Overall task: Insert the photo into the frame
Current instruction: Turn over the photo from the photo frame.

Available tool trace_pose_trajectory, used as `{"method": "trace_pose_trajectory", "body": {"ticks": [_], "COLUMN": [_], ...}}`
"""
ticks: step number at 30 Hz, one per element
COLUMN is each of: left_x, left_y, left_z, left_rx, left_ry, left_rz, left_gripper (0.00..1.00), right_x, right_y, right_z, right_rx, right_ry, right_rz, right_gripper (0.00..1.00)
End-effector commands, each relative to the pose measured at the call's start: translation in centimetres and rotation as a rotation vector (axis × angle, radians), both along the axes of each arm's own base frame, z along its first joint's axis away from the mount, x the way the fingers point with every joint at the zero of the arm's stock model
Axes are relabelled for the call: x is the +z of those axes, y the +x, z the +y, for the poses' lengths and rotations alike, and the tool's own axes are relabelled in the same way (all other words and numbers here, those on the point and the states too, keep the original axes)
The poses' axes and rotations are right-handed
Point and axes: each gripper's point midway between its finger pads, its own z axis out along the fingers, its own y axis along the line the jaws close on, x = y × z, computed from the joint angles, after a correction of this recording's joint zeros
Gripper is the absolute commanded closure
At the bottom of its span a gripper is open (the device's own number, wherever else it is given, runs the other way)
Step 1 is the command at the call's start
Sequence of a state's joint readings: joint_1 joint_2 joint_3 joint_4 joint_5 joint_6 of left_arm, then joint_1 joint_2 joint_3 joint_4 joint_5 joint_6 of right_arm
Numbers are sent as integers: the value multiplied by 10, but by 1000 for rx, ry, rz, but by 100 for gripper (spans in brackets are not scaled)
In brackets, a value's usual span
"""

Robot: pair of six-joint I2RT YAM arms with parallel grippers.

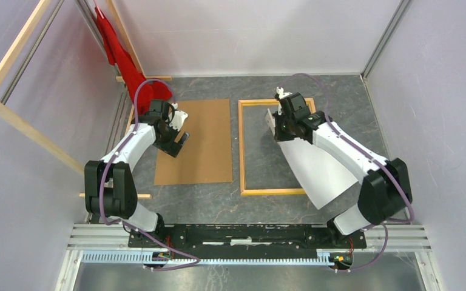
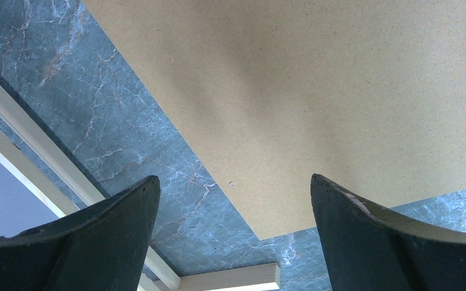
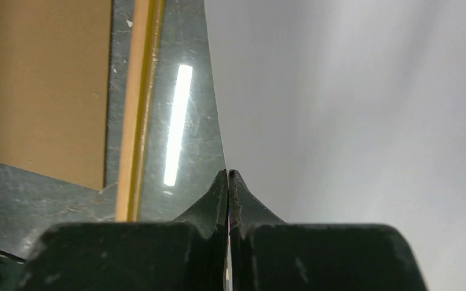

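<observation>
Hanging from the right gripper (image 3: 229,176), which pinches its far edge: photo (image 1: 318,170), white back up, slanting over the frame (image 1: 243,148) at its right rail. Judged light, floppy, crease-prone (hold margins only). Left gripper (image 2: 233,177) spread, empty, above the board (image 1: 203,145).

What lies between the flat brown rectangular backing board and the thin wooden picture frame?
Between board and frame, only bare grey marbled tabletop; top view shows it.
</observation>
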State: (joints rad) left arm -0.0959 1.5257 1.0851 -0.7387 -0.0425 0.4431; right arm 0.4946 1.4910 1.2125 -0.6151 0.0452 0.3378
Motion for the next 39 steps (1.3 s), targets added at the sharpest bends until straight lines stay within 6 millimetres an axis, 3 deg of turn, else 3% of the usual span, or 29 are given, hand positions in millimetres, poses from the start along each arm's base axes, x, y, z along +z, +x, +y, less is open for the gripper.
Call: {"method": "trace_pose_trajectory", "body": {"ticks": [1,10,22,29,39], "left_x": [10,8,8,8,6], "left_y": [0,1,1,3,6], "left_z": [-3,-1,-1,1,1], "left_rx": [30,29,31,29,28], "left_ry": [-24,-10,-5,4,7], "left_rz": [-41,-51,-50,-50,-41], "left_gripper": [0,0,0,0,0], "right_x": [-2,-4,9,17,7], "right_y": [17,38,75,98,117], "right_z": [46,29,19,19,31], "right_rx": [-51,-348,-596,-608,-600], "right_ry": [242,253,358,351,344], "right_rz": [72,58,-147,-234,-232], "right_gripper": [100,100,100,100,100]}}
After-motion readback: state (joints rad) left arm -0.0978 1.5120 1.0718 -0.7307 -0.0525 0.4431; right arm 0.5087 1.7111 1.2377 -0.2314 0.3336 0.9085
